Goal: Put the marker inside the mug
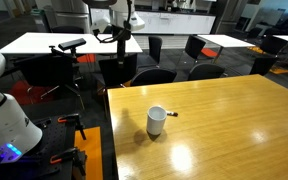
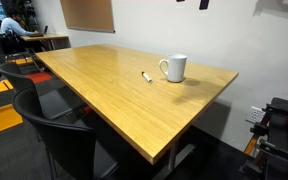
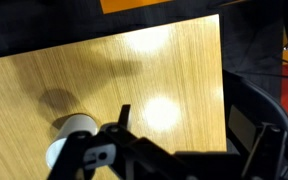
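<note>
The white mug (image 1: 156, 121) stands upright on the wooden table (image 1: 234, 130), near its end. It shows in both exterior views, and its handle shows in one of them (image 2: 174, 68). The thin, mostly white marker (image 1: 172, 114) lies flat on the table a little apart from the mug (image 2: 147, 76). My gripper (image 1: 118, 35) hangs high above the table end, far from both. In the wrist view its fingers (image 3: 196, 130) are spread wide with nothing between them. The mug (image 3: 74, 126) shows below, partly behind the gripper body. The marker is hidden in the wrist view.
Black chairs (image 1: 154, 75) stand along the table's side (image 2: 59, 140). White tables (image 1: 44, 42) fill the room behind. A person (image 2: 14, 25) sits at a far desk. The white robot base (image 1: 4, 110) and stand gear (image 2: 279, 125) sit beside the table.
</note>
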Robot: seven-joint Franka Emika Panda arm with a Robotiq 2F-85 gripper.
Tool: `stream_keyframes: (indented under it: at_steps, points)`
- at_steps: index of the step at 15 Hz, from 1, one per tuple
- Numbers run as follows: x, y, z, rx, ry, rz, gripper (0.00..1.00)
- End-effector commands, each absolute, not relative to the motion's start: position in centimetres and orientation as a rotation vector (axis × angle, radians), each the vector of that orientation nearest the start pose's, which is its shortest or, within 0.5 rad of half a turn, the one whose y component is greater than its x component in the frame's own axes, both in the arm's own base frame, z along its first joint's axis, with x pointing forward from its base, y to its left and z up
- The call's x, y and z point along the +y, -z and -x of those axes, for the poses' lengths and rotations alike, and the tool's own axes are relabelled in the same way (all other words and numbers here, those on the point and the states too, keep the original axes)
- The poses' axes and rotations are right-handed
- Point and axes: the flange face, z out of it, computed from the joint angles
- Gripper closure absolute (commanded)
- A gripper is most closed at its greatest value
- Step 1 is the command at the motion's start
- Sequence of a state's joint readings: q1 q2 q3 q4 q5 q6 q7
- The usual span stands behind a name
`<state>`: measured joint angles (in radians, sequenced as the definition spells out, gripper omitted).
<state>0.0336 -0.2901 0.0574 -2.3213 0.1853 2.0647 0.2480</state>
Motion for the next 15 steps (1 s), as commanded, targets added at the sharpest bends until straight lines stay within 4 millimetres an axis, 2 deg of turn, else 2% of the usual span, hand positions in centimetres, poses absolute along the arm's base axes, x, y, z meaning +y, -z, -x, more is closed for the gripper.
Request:
stream_keyframes:
  at_steps: [1, 5, 11, 15]
  points:
    - [5.6, -44.7, -47.2, 0.499, 0.095, 3.003, 0.00]
    - [5.0, -43.2, -49.4, 0.531, 0.183, 3.014, 0.00]
    - [3.0, -41.4, -52.6, 0.528, 0.327, 3.054, 0.00]
    - [2.1, -40.2, -54.8, 0.649, 0.327, 3.063, 0.00]
